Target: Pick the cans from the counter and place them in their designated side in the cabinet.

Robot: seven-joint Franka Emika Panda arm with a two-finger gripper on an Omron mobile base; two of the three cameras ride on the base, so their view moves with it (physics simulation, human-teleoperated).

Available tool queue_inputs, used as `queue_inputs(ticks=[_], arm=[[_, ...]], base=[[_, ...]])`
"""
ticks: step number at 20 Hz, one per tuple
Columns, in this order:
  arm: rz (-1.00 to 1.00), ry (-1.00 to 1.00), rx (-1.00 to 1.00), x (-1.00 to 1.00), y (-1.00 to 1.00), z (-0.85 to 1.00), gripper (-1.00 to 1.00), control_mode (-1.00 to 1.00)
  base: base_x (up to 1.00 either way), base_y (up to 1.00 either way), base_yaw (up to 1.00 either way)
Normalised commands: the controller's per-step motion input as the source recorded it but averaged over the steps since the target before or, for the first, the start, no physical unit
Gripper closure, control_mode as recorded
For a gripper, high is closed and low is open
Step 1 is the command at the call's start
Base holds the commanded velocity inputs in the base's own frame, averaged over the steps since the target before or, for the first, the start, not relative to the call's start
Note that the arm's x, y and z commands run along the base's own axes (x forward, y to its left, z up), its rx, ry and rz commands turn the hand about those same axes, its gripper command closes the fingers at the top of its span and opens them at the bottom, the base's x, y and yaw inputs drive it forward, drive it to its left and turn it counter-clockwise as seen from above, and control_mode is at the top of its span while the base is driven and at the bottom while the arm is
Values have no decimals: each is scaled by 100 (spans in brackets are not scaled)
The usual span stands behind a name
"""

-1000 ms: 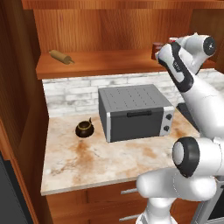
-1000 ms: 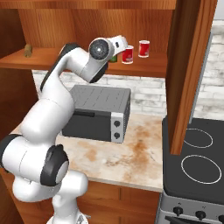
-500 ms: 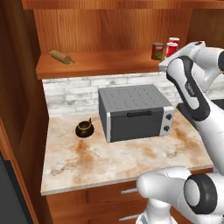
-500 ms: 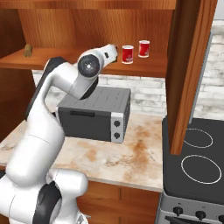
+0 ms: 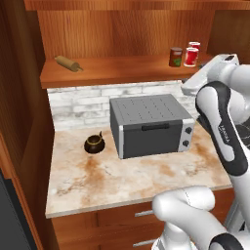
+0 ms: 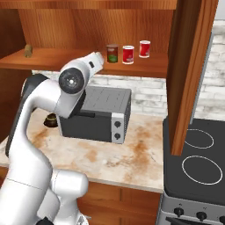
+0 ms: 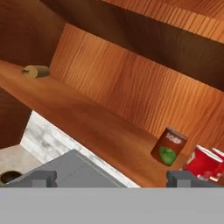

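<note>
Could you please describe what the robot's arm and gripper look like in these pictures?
The arm is glossy white with rounded segments, dark grey joint bands and round dark caps at the joints; small white lettering runs along one band. The gripper ends in two small, blocky dark grey fingertips.

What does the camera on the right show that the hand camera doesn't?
Only the right base view has the black stovetop and a second bright red can standing clear. Only the hand view has the pincer, its dark fingertips spread wide apart. Both share the brownish-red can with a green label, a red can, the grey toaster oven and the wooden shelf.
</note>
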Motion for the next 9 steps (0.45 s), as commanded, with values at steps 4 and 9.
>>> queue_inputs(ticks=[4, 9], arm=[[7, 3, -7, -79, 20, 0, -100, -100], [7, 3, -8, -81, 16, 0, -100, -100]], base=[[0, 0, 0], [0, 0, 0]])
